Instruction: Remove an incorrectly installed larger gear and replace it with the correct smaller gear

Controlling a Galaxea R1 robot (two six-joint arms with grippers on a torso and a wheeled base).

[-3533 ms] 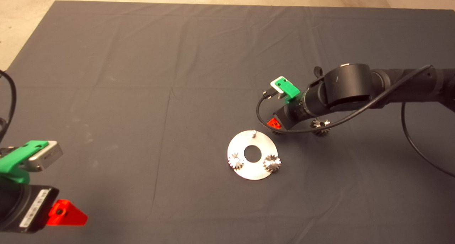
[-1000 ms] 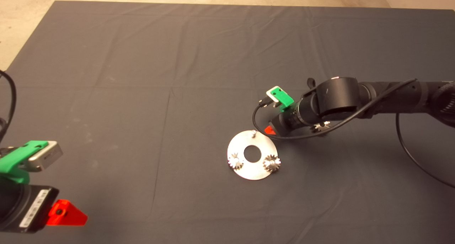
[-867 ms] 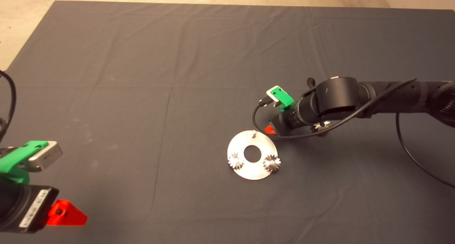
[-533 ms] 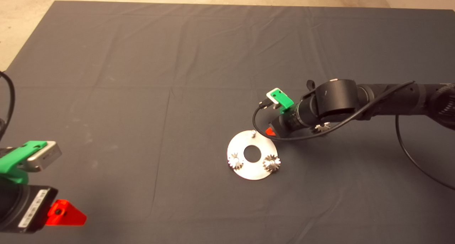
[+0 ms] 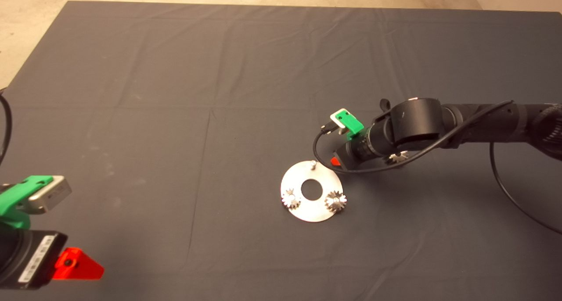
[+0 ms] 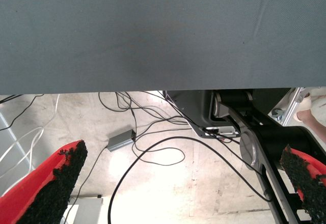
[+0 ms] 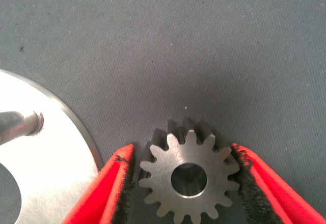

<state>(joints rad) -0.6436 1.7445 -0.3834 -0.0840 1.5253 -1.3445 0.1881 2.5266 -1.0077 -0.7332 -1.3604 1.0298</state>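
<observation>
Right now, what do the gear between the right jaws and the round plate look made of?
The smaller gear looks like dull grey steel: a matte, faintly brushed face, crisp cut teeth and a bored centre hole. The round plate is much brighter, probably polished or plated metal, since it glares almost white. The right gripper brackets the gear with rough black pads, likely rubber or foam.

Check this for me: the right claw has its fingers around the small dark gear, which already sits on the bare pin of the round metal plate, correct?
Not quite. The right claw does have its fingers around the small dark gear, but the gear lies on the mat beside the round metal plate. The pin is still bare, as the right wrist view shows.
</observation>
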